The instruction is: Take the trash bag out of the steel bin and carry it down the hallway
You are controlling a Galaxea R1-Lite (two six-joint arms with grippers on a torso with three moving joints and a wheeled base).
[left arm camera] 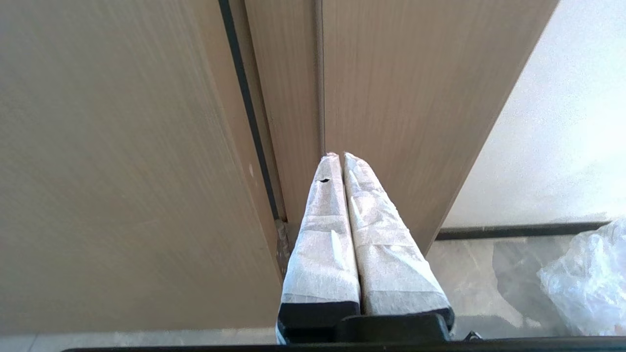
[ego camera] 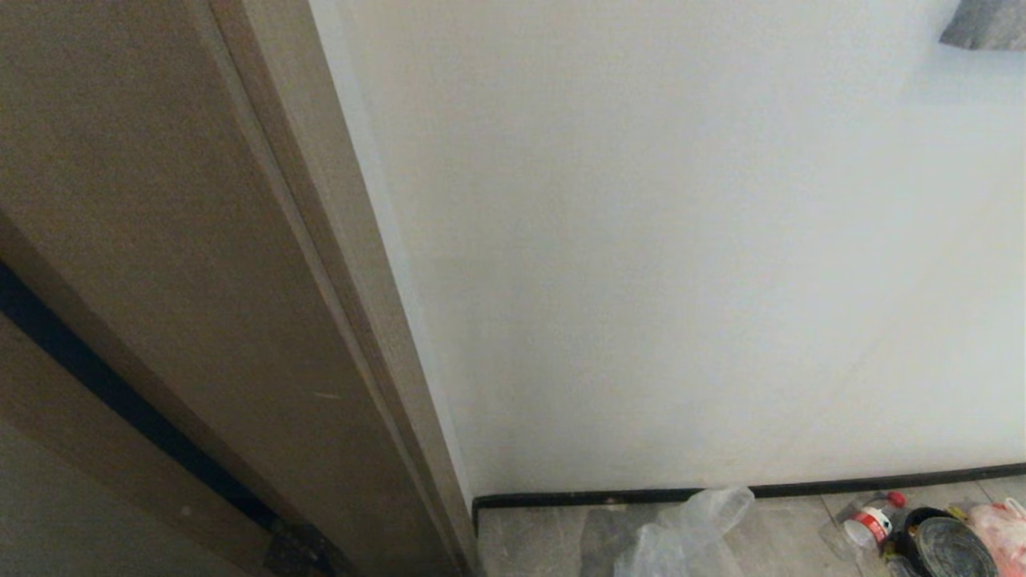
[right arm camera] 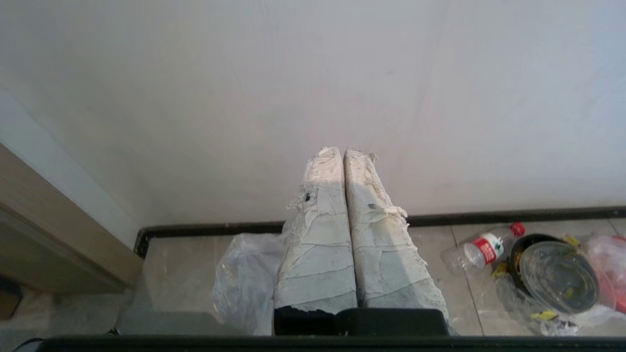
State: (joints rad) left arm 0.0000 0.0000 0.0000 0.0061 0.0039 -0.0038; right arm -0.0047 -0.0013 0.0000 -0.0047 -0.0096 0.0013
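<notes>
The trash bag (ego camera: pixel 681 529), clear crinkled plastic, stands on the hallway floor tiles (ego camera: pixel 785 537) against the white wall, at the lower edge of the head view. The left wrist view has the bag (left arm camera: pixel 587 278) off to one side. In the right wrist view the bag (right arm camera: pixel 244 278) shows partly behind the fingers. I cannot make out the steel bin in any view. My left gripper (left arm camera: pixel 341 156) is shut and empty, pointing at a wooden door frame (left arm camera: pixel 391 98). My right gripper (right arm camera: pixel 341 150) is shut and empty, facing the wall above the skirting. Neither arm shows in the head view.
A wooden door frame (ego camera: pixel 200 280) fills the left side. Black skirting (ego camera: pixel 801 487) runs along the wall foot. On the floor at the right lie a clear bottle with a red label (ego camera: pixel 870 521), a black container under a clear lid (ego camera: pixel 950 545) and a pinkish bag (ego camera: pixel 1002 521).
</notes>
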